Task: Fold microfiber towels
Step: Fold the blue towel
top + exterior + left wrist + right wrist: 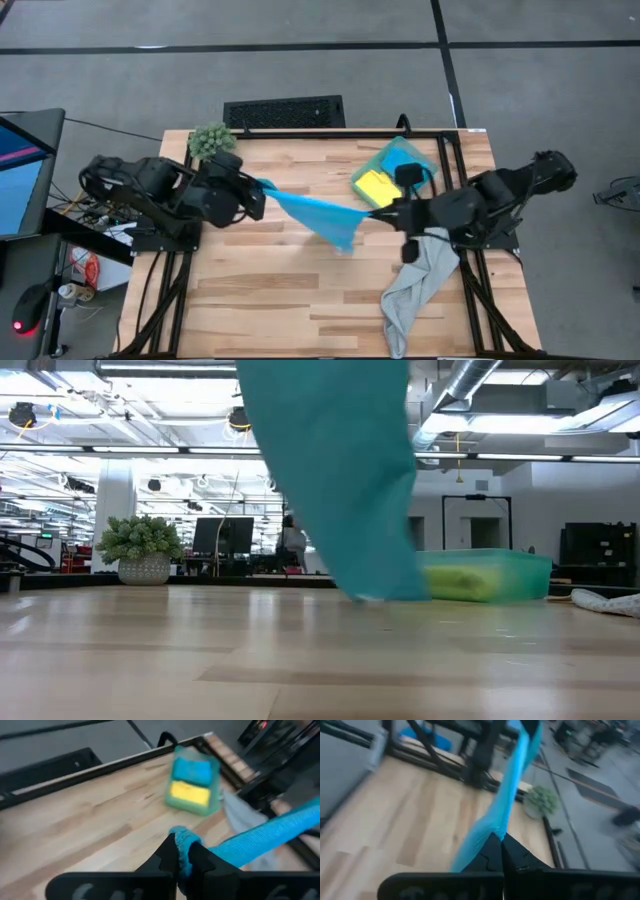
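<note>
Hanging closest to the table-level camera is a bright blue towel [335, 480], a broad sheet draped from above with its lowest corner in the air above the wooden table [250, 300]. From overhead you can see why: your two arms hold it stretched between them across the middle of the table.

Your left gripper [258, 192], at about nine o'clock from the table's centre, is pinched shut on one end of the towel. Your right gripper [385, 212], at about three o'clock, is pinched shut on the other end. Between them the cloth sags into a point, which suggests you are spreading it in the air so it can be laid flat and folded.

A pale grey towel [415, 285] lies crumpled at about five o'clock, partly under the right arm and trailing toward the table's edge, not yet folded. At about one o'clock a translucent green bin [425, 160] holds a folded yellow towel [375, 186] and a second blue towel [400, 158] beside it. A small fuzzy green plant [210, 140] sits at about eleven o'clock.
</note>
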Controlling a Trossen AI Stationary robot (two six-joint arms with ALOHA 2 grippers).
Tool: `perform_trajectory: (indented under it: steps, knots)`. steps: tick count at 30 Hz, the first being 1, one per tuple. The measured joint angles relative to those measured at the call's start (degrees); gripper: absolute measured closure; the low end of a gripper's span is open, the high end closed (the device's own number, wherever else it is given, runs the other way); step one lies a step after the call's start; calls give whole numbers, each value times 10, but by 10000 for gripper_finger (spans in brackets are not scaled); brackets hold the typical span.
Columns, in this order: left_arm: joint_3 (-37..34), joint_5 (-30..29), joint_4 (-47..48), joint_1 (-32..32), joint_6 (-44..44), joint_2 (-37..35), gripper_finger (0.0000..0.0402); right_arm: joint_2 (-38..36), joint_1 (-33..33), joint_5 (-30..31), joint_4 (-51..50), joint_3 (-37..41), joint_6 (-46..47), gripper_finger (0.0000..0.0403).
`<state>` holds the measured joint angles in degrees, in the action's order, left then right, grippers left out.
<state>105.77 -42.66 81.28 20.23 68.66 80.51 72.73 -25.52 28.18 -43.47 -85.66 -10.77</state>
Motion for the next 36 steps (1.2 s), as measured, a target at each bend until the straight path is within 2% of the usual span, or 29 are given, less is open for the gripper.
perform_trajectory:
  steps: [3,6,9,13,19,25,27,29,32,36]
  knots:
    - [23,-7,-1,0,15,0,401,-19,-5,-23,-12,-8,-1,402]
    - [29,-20,0,-4,33,0,401,-25,-11,18,-14,-11,5,402]
    - [29,-23,8,-18,37,1,401,-25,-15,-10,-21,-11,-27,403]
    - [28,-21,50,-49,100,4,401,-20,-3,34,-31,-11,-43,403]
    - [28,-26,81,-151,131,4,401,-10,93,34,-37,-10,-58,403]
    - [28,-84,40,-270,193,3,401,16,219,7,28,-12,-94,403]
    - [28,-69,21,-296,204,2,401,23,246,-29,42,-10,-102,402]
    - [28,-50,8,-312,174,7,401,29,260,-52,49,-11,-106,402]
    - [27,-15,13,-331,104,14,401,35,267,-59,24,-10,-107,402]
    - [24,19,55,-332,101,29,401,45,257,-73,-7,-10,-99,402]
